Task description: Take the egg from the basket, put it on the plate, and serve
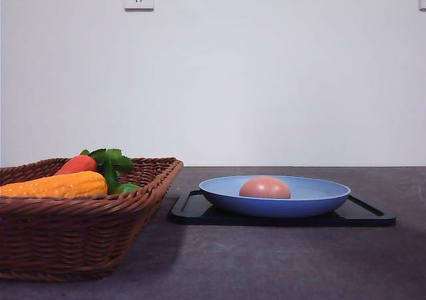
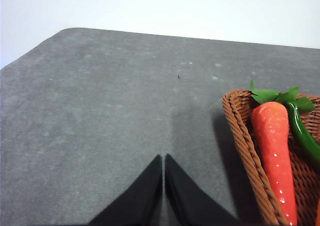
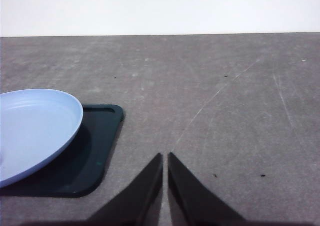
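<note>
Left claw (image 2: 163, 186): black fingers pressed together with nothing between them, over bare grey counter (image 2: 110, 116), just beside the basket's corner.
Right claw (image 3: 165, 186): fingers likewise together and empty, over the counter near the tray's corner.
Egg: smooth, matte, pinkish-brown oval egg (image 1: 265, 187) lies in the middle of the plate, clear of both claws.
Egg handling: likely light, rigid, round and prone to roll or slip; I would take it across its narrow middle with gentle pressure.
Plate: large, round, shallow blue plate (image 1: 313, 203) with a raised rim, sitting on the tray; it holds the egg alone.
Tray: flat black rectangular tray (image 1: 363, 215) under the plate, lying on the counter.
Basket: wide, shallow, dark brown woven wicker basket (image 1: 80, 227) with flaring sides, just left of the tray.
Basket contents: orange-red carrot (image 2: 274, 151) with green leaves, a yellow-orange corn cob (image 1: 56, 184), a long curved green chili pepper (image 1: 125, 188).
Progress: transfer looks done; serving probably means gripping the tray's rim or the plate's edge.
</note>
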`<act>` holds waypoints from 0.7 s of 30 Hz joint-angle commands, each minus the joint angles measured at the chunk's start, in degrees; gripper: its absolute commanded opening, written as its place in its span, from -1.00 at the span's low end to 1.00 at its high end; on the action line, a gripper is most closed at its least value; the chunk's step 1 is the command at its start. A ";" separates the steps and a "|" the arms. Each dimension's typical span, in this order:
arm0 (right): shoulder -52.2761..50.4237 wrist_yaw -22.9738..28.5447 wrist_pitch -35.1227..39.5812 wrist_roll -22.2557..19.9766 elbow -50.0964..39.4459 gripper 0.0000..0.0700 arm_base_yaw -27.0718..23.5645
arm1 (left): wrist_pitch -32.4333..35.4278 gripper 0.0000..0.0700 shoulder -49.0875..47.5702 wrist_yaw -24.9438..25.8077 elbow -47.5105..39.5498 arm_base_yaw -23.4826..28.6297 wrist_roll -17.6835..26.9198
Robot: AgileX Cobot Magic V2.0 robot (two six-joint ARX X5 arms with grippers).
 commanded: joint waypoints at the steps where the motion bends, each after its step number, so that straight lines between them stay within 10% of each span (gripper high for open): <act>1: -0.15 0.14 0.24 0.87 -0.37 -1.00 -0.02 | 0.59 -1.00 -0.13 0.07 -1.60 0.02 -0.13; 21: -0.15 0.13 0.24 0.87 -0.37 -1.00 -0.02 | 0.59 -1.00 -0.13 0.05 -1.60 0.02 -0.13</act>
